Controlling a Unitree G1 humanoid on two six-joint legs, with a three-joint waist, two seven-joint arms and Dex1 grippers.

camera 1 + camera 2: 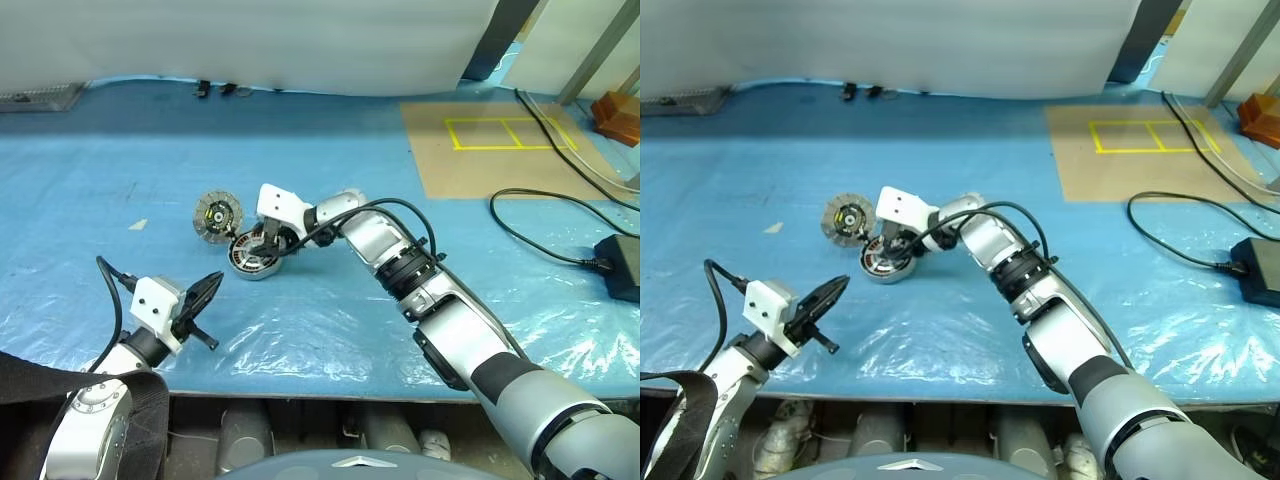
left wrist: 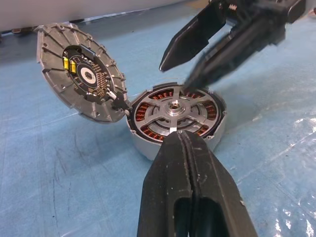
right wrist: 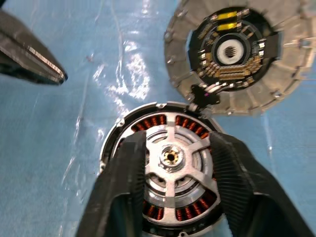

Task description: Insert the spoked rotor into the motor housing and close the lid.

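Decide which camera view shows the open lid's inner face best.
The left wrist view: the lid stands open beside the motor housing, its whole inner face in view. The right wrist view cuts off its edge; both eye views show it small.

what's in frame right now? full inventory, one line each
spoked rotor: 1, silver, seated in the housing
motor housing: 1, silver-grey with copper windings, centre of the blue sheet
lid: 1, grey with dark centre, open, hinged to the housing's edge
cardboard: 1, brown with yellow tape, far right
cable: 1, black, right
left end effector: 1, black, shut, near edge
right end effector: 1, black, open, astride the rotor
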